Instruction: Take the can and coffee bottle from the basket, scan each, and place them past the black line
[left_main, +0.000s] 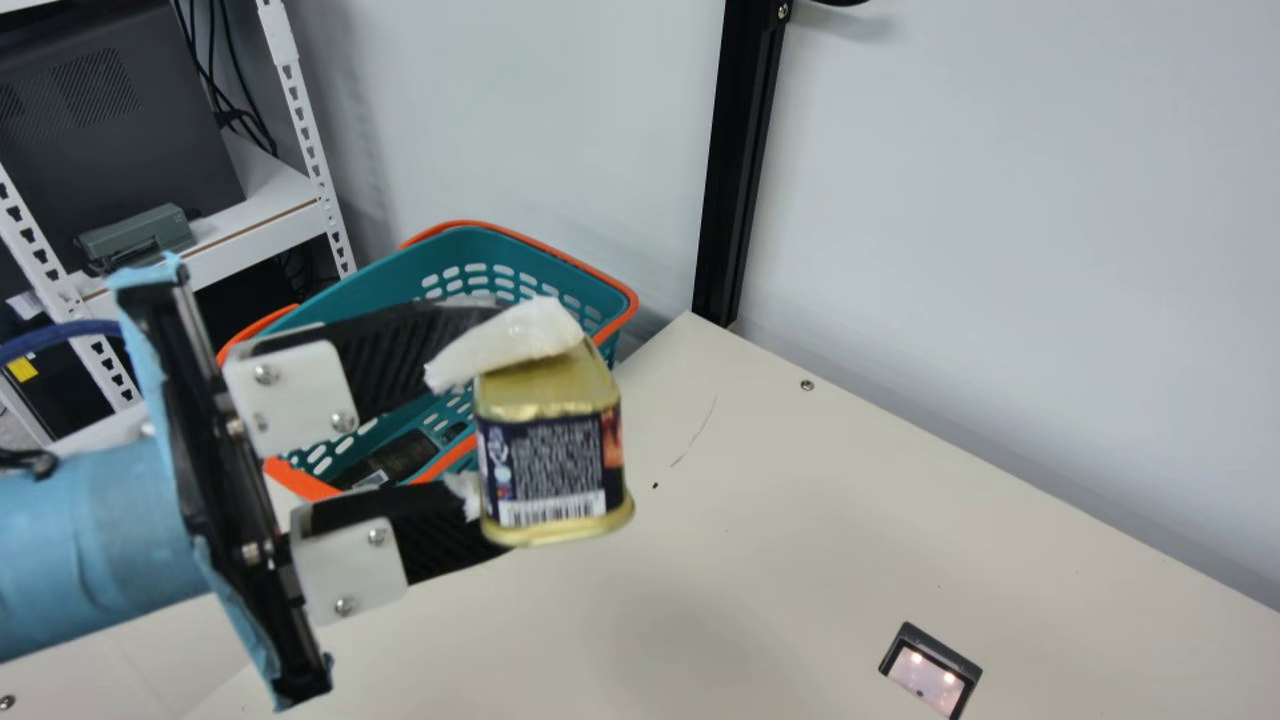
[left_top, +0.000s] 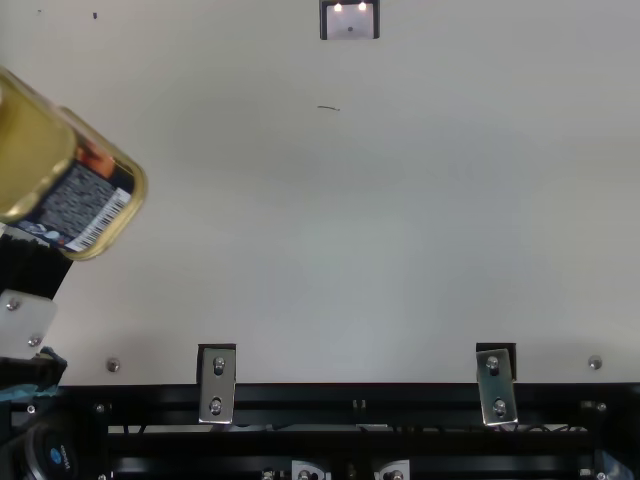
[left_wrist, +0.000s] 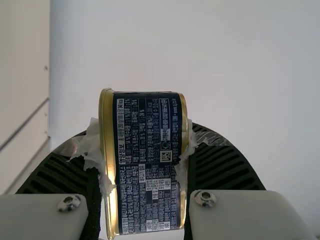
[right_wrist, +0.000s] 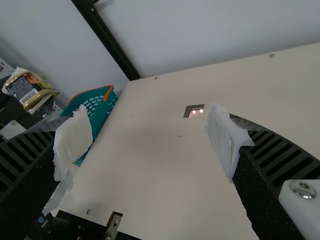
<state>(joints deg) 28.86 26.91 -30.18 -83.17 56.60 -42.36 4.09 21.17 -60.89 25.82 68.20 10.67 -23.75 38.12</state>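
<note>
In the main view my left gripper (left_main: 492, 425) is above the table in front of the basket (left_main: 560, 248), shut on the dark-and-gold can (left_main: 553, 458). The can (left_top: 85, 205) also hangs at the top view's left edge. In the left wrist view the can (left_wrist: 147, 162) is clamped between the taped fingertips of my left gripper (left_wrist: 142, 150). A dark labelled item, perhaps the coffee bottle (left_main: 395, 460), lies in the basket. My right gripper (right_wrist: 150, 140) stands wide open with nothing between its fingers; beyond it are the can (right_wrist: 26, 91) and the teal basket (right_wrist: 100, 107).
A small lit scanner window (left_main: 930, 672) is set into the cream table (left_main: 760, 560). A black post (left_main: 735, 160) rises at the table's back corner by the wall. A white shelf rack (left_main: 250, 235) with dark equipment stands beyond the basket. Metal brackets (left_top: 217, 384) line the table's near edge.
</note>
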